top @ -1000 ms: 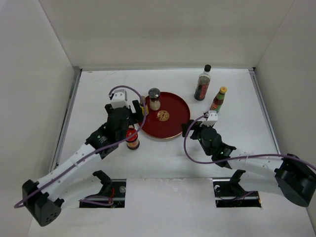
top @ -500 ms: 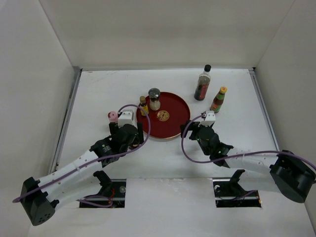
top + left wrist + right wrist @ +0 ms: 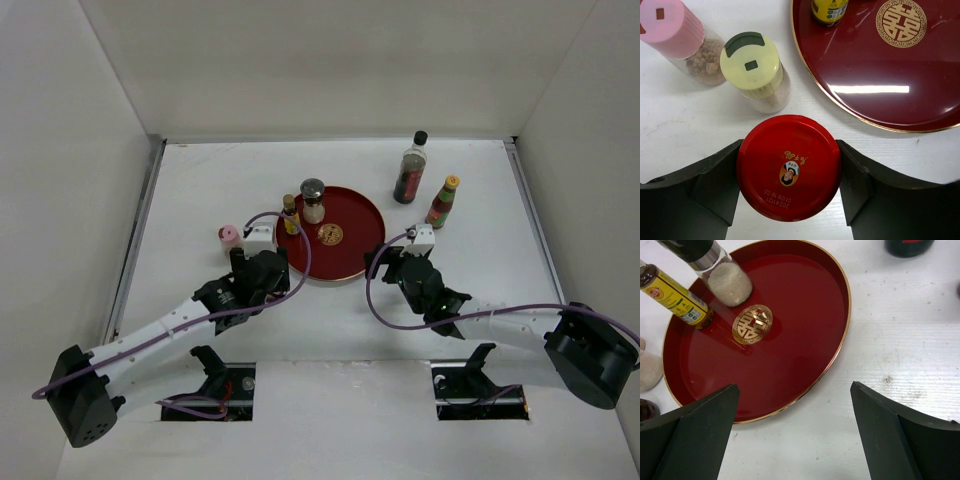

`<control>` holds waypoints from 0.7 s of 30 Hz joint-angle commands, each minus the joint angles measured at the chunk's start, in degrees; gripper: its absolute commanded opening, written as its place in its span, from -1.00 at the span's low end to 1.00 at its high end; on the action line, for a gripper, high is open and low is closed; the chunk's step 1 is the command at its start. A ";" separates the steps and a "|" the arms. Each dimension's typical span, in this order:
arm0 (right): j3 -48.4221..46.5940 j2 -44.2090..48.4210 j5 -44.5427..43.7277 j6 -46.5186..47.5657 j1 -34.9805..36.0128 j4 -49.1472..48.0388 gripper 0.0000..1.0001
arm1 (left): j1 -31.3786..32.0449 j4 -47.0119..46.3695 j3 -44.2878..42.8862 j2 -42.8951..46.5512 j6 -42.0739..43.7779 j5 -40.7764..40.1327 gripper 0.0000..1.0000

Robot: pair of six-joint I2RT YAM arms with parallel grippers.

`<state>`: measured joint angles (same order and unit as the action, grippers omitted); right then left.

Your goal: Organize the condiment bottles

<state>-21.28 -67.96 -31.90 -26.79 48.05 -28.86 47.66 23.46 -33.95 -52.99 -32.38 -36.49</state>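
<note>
The red-lidded jar (image 3: 789, 167) is clamped between the fingers of the left gripper (image 3: 790, 152), just outside the rim of the red tray (image 3: 850, 105). Its lid bears a small portrait logo, gold characters and a stamped code beginning 2024. Just beyond the fingertips stands a cream-capped shaker (image 3: 751, 65), with a pink-capped one (image 3: 672, 27) further out to the left. Ahead and right, the tray shows a gold double-happiness emblem (image 3: 900, 22) and carries a yellow-labelled bottle (image 3: 830, 9), its print illegible. The right gripper (image 3: 795, 390) hangs with fingers spread wide by the tray's rim.
</note>
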 commanded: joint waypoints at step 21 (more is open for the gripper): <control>-0.87 4.42 0.61 0.24 -0.46 -2.87 1.00 | 0.12 -26.44 -29.76 -27.85 13.66 1.94 -0.42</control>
<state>-21.28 -65.25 -31.22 -26.81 47.97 -28.97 49.82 9.72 -58.02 -79.26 -21.12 -35.09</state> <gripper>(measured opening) 0.999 0.651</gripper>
